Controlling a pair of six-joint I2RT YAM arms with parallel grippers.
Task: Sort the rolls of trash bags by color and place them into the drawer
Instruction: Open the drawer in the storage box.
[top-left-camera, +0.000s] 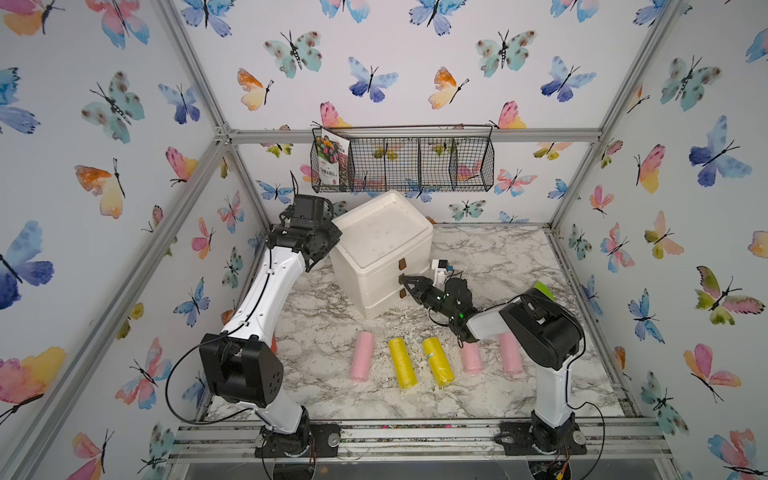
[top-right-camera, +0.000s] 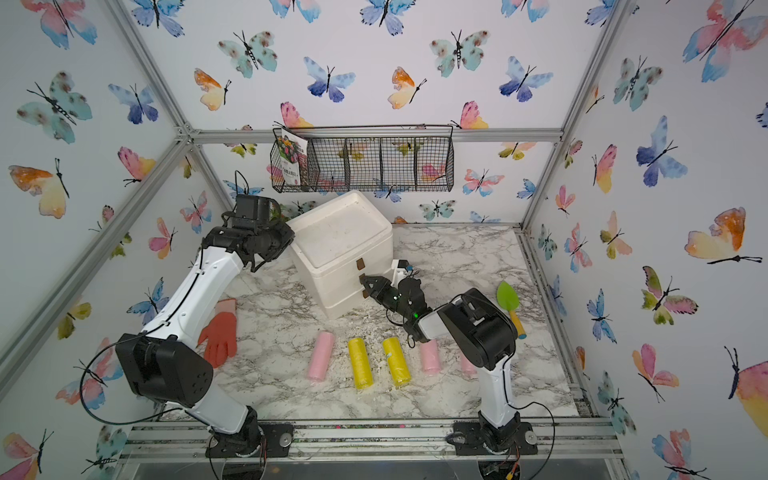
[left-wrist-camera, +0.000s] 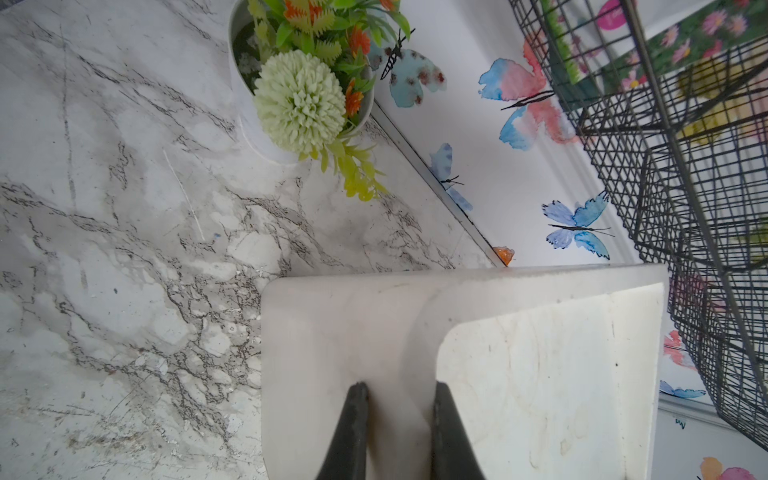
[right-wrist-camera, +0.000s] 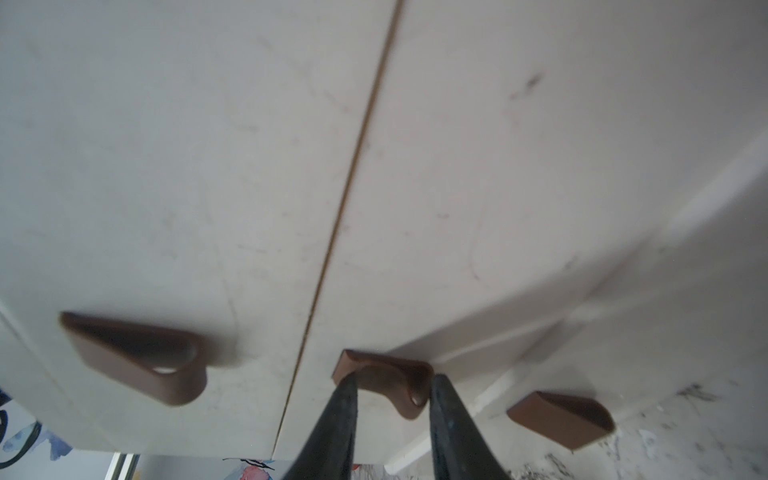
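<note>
There are three pale pink rolls of trash bags (top-left-camera: 362, 356) (top-left-camera: 472, 359) (top-left-camera: 511, 365) and two yellow rolls (top-left-camera: 402, 363) (top-left-camera: 437, 360). One white drawer unit (top-left-camera: 370, 286) carries three brown handles (right-wrist-camera: 137, 357) (right-wrist-camera: 390, 376) (right-wrist-camera: 561, 419). One wire basket (top-left-camera: 473, 166) holds one seed packet (top-left-camera: 330, 160). There is also one green trowel (top-right-camera: 509, 297), one orange glove (top-right-camera: 220, 334), one potted artificial plant (left-wrist-camera: 299, 95) and two robot arms (top-left-camera: 266, 291) (top-left-camera: 540, 328)

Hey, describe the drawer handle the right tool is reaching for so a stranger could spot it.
Find the white drawer unit toward the back of the marble table. Three brown loop handles run down its front. It is the middle handle, the only one straddled by the right tool.
</note>
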